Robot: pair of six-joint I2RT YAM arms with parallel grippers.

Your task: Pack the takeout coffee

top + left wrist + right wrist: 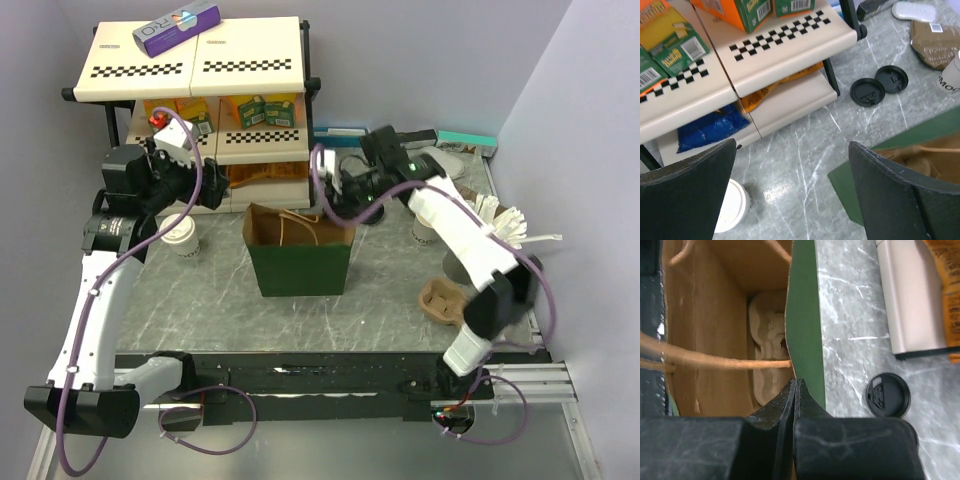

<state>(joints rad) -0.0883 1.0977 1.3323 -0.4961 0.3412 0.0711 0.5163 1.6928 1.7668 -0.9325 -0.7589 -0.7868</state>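
Right gripper (795, 386) pinched shut on bag (805, 315) rim, we judge to hold it open; left gripper (792, 150) gapes wide, empty, by cup (732, 207) standing left of bag, likely lined up for pickup.

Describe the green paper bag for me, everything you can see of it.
The green paper bag stands upright and open on the grey marbled table. It is green outside and plain brown inside, with tan twisted-paper handles hanging into the mouth. A pale pulp tray lies at its bottom. The right gripper is shut on its back right rim.
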